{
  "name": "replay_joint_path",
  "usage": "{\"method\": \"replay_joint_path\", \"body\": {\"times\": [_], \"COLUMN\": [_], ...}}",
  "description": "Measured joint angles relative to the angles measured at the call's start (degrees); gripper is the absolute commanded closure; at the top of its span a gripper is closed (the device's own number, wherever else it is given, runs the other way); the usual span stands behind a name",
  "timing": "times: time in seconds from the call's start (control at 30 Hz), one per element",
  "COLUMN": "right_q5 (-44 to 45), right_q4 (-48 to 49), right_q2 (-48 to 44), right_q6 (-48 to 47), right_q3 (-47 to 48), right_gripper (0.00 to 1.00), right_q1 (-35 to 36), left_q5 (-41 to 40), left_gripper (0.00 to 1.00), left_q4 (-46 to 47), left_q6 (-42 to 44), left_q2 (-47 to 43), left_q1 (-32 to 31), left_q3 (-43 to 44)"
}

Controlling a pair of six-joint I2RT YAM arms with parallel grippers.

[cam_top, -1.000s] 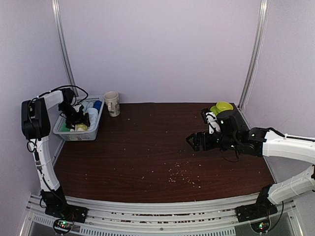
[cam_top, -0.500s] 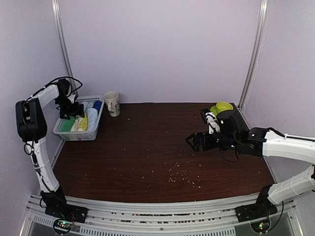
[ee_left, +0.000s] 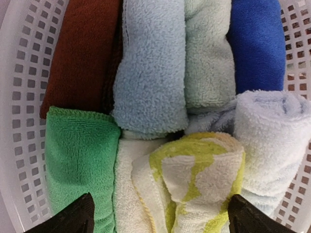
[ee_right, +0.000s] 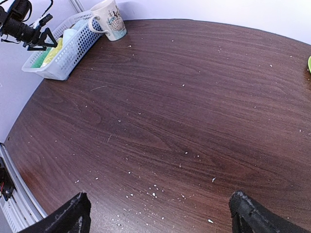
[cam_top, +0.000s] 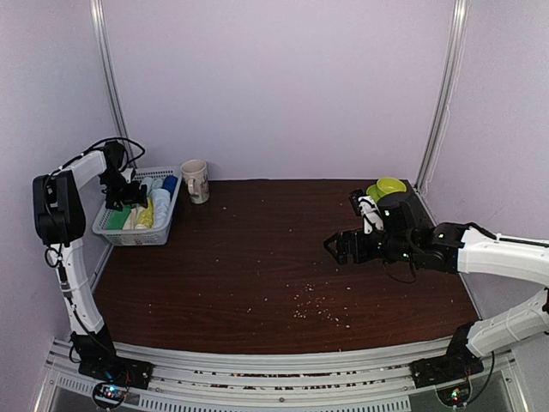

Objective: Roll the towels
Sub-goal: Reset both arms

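Fig. 1, read from my side outward. Past my arm bases, the dark table (ee_right: pixel 194 111) carries a scatter of pale crumbs (ee_right: pixel 153 191) just below and ahead of the right gripper (cam_top: pixel 336 247). That gripper hangs over the right half of the table with its fingers (ee_right: pixel 73 216) spread wide, grasping nothing. From its tips, bare wood runs on to the far left corner. Behind it, at the far right edge, sits a green bowl (cam_top: pixel 390 184).

The left gripper (cam_top: pixel 120 196) points down into the white basket (ee_left: pixel 19 87), its fingers likewise released. I cannot tell whether the tips touch cloth. Between the tips lies the yellow-green towel (ee_left: pixel 204 179), rolled, with its spiral end facing up. The pale blue-white towel (ee_left: pixel 272 136), also rolled, presses against it by one tip. A green cloth (ee_left: pixel 77 160) lies by the other. Beyond the tips, four more cloths lie packed side by side. The basket walls stand close outside both fingers. A mug (cam_top: pixel 196 180) stands just past the basket.
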Motion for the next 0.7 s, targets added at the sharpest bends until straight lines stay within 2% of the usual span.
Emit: {"method": "replay_joint_path", "body": {"times": [0.43, 0.7], "right_q5": [0.11, 5.22], "right_q4": [-0.09, -2.12], "right_q2": [0.00, 0.04], "right_q6": [0.63, -0.33], "right_q3": [0.15, 3.80], "right_gripper": [0.00, 0.00], "right_q1": [0.02, 0.13], "left_q5": [-4.66, -7.10], "left_gripper": [0.02, 0.02], "left_q4": [1.07, 0.70], "left_q6": [-0.31, -0.22], "left_q2": [2.95, -0.72], "left_q1": [-1.09, -4.17], "left_q3": [-0.02, 1.51]}}
